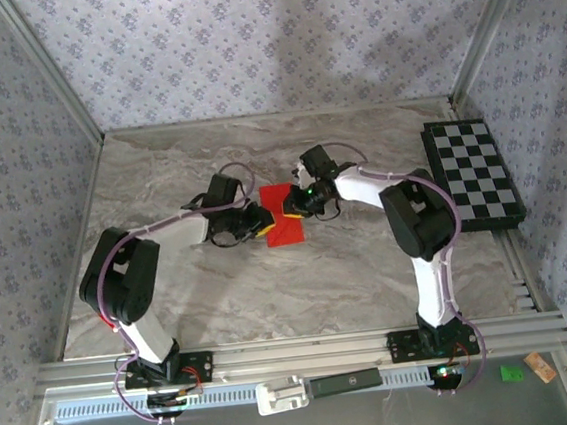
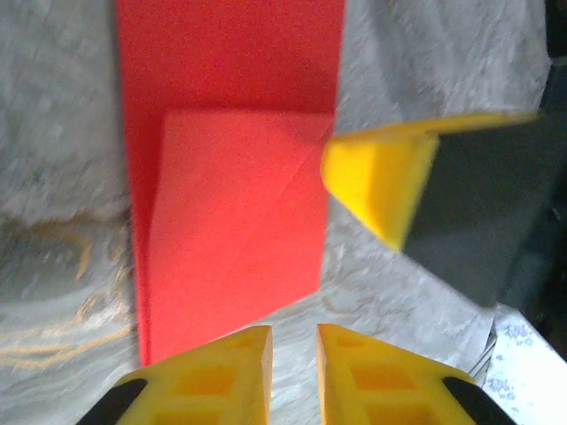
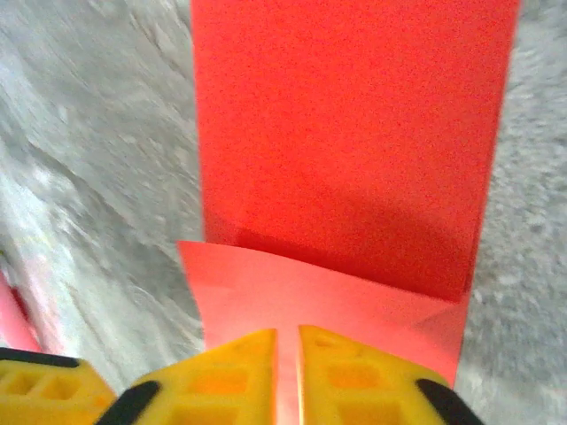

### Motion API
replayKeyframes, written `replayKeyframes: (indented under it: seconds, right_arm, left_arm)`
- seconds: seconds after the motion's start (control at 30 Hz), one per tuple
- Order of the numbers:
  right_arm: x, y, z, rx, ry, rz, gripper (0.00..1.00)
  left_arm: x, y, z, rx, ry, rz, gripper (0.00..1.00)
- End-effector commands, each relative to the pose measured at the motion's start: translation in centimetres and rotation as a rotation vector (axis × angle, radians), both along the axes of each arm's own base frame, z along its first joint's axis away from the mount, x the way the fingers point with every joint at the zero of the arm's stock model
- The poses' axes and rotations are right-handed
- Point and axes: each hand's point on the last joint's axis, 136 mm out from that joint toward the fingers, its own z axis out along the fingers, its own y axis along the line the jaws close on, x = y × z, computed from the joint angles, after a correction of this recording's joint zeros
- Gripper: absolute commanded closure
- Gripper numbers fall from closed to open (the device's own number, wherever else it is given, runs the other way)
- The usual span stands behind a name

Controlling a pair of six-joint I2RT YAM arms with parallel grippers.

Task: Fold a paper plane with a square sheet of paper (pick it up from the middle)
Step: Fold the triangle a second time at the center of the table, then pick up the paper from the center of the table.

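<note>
Left tool [image 2: 294,331] narrowly parted, gap empty, just beside edge of square sheet of paper [image 2: 232,212]; right tool [image 3: 286,335] equally narrow, over folded flap (diagonal crease visible); sheet flat on tabletop [image 1: 271,294], between both tools.

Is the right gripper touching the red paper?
Cannot tell. In the right wrist view the right gripper sits over the folded flap of the red paper, with neither contact nor a gap plainly visible.
</note>
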Motion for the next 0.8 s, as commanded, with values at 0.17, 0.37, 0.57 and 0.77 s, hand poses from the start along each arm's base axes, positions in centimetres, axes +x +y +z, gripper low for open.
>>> replayKeyframes:
  seconds: [0.17,0.37,0.57,0.77]
  right_arm:
    - [0.2,-2.6,1.4,0.002,-0.005,-0.201,0.65]
    - [-0.6,-2.1,0.3,-0.005,0.064,-0.242,0.63]
    - [-1.0,-1.7,-0.9,-0.037,0.119,-0.278,0.61]
    - [-1.2,-0.9,-1.5,-0.046,0.139,-0.268,0.61]
  left_arm:
    - [2.2,-0.2,-3.2,0.053,0.089,0.057,0.86]
    - [2.7,2.3,-4.2,0.087,0.116,0.16,0.87]
    - [3.0,2.1,-4.3,0.064,0.122,0.173,0.87]
    - [3.3,2.1,-4.8,0.076,0.136,0.179,0.9]
